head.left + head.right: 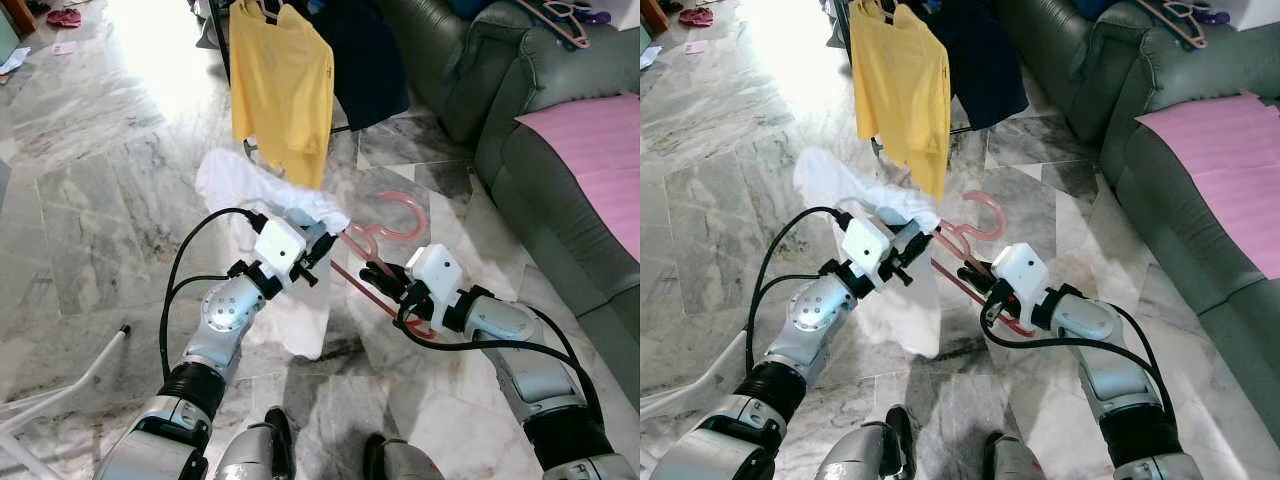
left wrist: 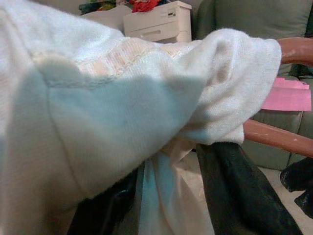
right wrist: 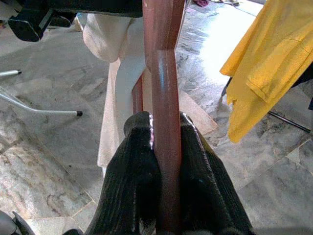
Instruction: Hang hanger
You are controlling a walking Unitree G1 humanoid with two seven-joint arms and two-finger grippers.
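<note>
The scene is lit by strong daylight from the upper left, where the marble floor (image 1: 150, 60) is washed out by white glare. Soft shadows are cast on the floor below the two arms. The head views are sharp in the middle and slightly bent at the edges. In the left wrist view the white cloth (image 2: 122, 112) is blurred, being very near the lens, and its lower part is shaded. In the right wrist view the black fingers (image 3: 132, 186) are shown with small highlights.
</note>
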